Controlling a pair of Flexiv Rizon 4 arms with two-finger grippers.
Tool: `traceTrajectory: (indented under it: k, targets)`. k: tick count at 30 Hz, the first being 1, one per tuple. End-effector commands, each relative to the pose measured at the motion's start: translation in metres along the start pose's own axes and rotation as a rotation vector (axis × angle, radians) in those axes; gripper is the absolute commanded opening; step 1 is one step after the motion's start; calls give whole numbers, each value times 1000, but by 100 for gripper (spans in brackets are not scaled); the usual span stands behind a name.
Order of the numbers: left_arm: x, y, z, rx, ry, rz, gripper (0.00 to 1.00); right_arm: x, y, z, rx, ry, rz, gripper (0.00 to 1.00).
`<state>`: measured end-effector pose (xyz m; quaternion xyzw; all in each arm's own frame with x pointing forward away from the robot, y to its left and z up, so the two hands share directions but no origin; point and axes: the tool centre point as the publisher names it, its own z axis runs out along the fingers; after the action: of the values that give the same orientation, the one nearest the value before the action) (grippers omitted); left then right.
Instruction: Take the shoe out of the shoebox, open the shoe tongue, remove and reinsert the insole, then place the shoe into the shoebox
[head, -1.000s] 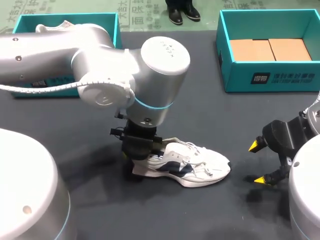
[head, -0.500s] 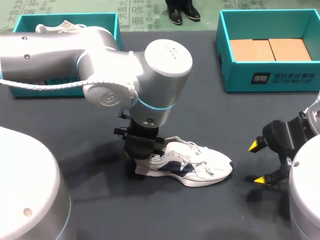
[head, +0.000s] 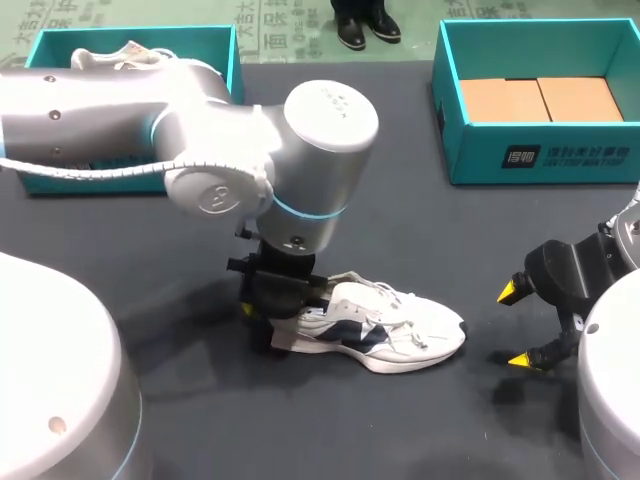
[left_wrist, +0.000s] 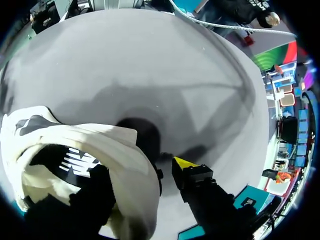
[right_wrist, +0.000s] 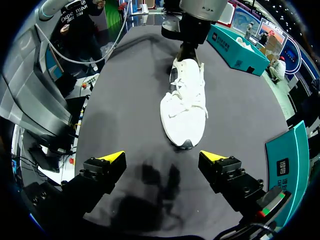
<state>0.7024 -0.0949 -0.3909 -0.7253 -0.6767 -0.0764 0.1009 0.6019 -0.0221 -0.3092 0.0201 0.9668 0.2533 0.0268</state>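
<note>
The shoe (head: 380, 335) lies on the table (head: 420, 230), toe toward my right arm. My left pincer (left_wrist: 145, 172) clamps the heel collar, one finger inside and one outside, which I judge is to steady it. The right pincer (right_wrist: 162, 157) hangs open near the toe, apart from it and free for the tongue.

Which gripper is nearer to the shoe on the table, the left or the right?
Left. The left gripper is right at the heel of the shoe. The right gripper stands open beyond the toe, apart from it.
</note>
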Motion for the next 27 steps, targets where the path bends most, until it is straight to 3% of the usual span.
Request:
traceTrajectory:
  k: [1, 8, 16, 21, 27]
  targets:
    - [8, -6, -15, -24, -33, -4, 100, 2, 0, -1, 1, -4, 0, 100]
    - [17, -16, -52, -51, -101, -2, 100, 2, 0, -1, 1, -4, 0, 100]
    - [30, -20, -78, -39, -158, -62, 100, 2, 0, -1, 1, -4, 0, 100]
    - [42, -23, -93, 29, -234, -139, 100, 2, 0, -1, 1, -4, 0, 100]
    - [65, -28, -106, 178, -370, -294, 100, 2, 0, -1, 1, -4, 0, 100]
